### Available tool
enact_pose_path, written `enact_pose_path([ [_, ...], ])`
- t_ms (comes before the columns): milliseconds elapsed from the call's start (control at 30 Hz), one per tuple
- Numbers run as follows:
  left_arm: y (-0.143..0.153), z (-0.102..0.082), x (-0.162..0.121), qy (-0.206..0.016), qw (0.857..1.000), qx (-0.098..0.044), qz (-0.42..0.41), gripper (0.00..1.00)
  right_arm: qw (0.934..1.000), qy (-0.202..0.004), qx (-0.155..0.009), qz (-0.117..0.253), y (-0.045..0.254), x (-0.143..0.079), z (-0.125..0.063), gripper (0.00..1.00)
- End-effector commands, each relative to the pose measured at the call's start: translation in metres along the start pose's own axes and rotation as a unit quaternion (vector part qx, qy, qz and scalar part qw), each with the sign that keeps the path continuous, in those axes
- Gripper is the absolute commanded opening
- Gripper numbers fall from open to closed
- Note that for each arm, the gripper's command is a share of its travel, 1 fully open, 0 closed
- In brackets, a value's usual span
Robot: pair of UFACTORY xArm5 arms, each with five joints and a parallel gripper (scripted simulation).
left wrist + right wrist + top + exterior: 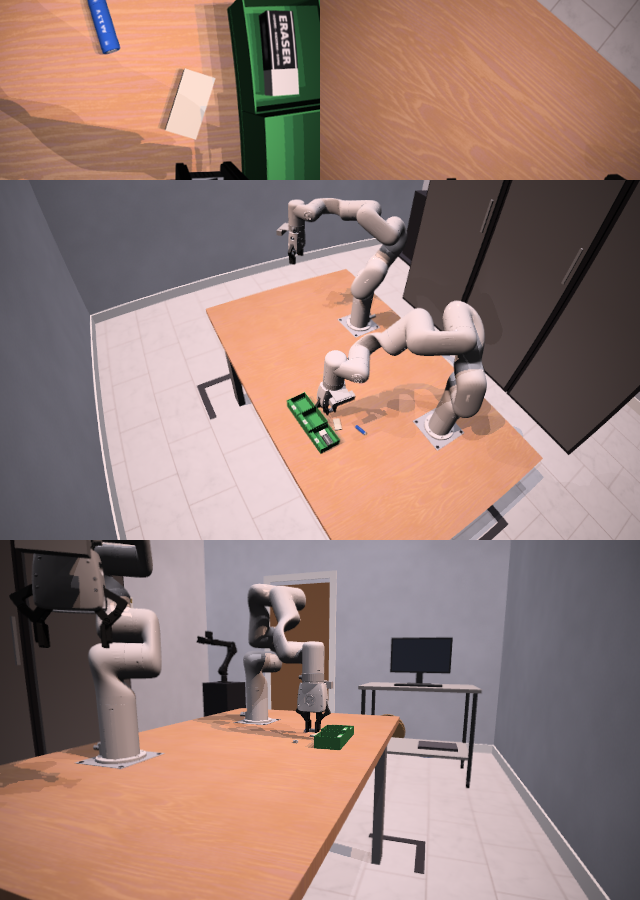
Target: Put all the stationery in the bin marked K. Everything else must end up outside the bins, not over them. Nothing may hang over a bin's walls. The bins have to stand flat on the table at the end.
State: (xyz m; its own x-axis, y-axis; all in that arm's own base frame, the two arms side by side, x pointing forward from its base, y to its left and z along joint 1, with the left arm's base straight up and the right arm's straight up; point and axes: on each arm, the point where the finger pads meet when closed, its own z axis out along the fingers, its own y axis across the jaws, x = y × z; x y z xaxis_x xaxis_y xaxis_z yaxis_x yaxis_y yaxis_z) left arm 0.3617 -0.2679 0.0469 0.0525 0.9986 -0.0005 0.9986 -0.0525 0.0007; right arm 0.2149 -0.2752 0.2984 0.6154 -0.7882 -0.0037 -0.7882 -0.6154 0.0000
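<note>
The left gripper (327, 410) (312, 730) (207, 175) is low at the table beside the green bins, shut on a small white sharpener, mostly cut off in the left wrist view. The K bin (330, 447) (242, 64), at one end of the row, holds an eraser (326, 437) (280, 48) lying flat; its letter is not readable now. A plain cream block (337, 424) (190, 104) lies on the table beside the bins. A blue AA battery (360, 429) (104, 26) (295, 741) lies farther out. The right gripper (296, 257) (74, 643) (533, 177) is open, high up and empty.
Two more green bins (314, 421) (300, 404) stand in line with the K bin, near the table's long edge. The cream block lies close to the left fingers. The right arm is far from these things, over the other end of the table (270, 325).
</note>
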Motion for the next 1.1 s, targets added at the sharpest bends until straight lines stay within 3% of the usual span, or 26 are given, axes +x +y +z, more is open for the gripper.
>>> enact_pose_path([
  [0,0.001,-0.015,-0.001,-0.001,1.0,-0.001,0.0,0.21,1.0,0.002,0.0,0.0,0.0,0.001,-0.001,1.0],
  [267,0.001,-0.035,-0.001,-0.001,1.0,-0.001,0.0,0.21,1.0,0.002,0.0,0.0,0.0,0.001,-0.001,1.0],
  [933,0.001,-0.042,0.0,-0.001,1.0,-0.001,0.0,0.21,1.0,0.002,0.0,0.0,0.0,0.001,-0.001,1.0],
  [1067,0.014,-0.042,0.019,-0.001,1.0,-0.001,0.0,0.21,1.0,0.002,0.0,0.0,0.0,0.001,-0.001,1.0],
])
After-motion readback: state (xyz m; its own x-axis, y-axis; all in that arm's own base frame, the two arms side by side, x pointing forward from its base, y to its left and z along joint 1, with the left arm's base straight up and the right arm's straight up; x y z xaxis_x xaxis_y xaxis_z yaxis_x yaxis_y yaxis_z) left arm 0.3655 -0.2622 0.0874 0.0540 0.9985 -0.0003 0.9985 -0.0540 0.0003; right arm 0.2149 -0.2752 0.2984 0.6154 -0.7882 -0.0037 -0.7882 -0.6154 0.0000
